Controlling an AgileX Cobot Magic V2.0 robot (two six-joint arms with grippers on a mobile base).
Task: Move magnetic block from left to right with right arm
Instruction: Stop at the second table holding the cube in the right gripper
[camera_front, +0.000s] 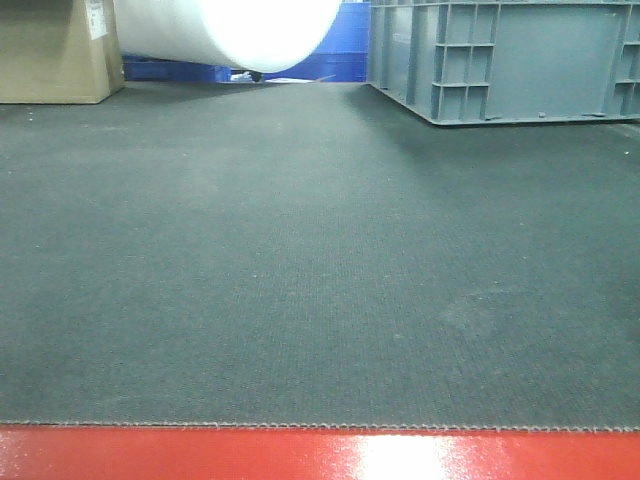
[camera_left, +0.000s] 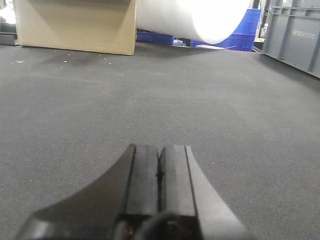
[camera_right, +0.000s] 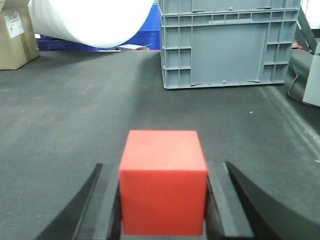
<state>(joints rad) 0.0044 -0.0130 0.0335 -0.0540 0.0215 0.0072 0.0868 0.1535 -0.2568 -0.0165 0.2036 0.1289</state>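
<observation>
Gripping red block (camera_right: 163, 185), your right tool (camera_right: 163, 200) is clamped on both its sides, raised well above dark mat (camera_right: 65, 130). Left tool (camera_left: 160, 175) pressed closed, empty. Pickup judged done; you owe carry rightward, release.

Sparse lettering: one crate marking, one box label

The grey crate (camera_left: 295, 42) has pale lettering on its side wall, seemingly ending in "TECH", with smaller print beside it too fine to read. The cardboard box (camera_right: 22, 52) carries a white label (camera_right: 14, 24) whose print is illegible.
</observation>
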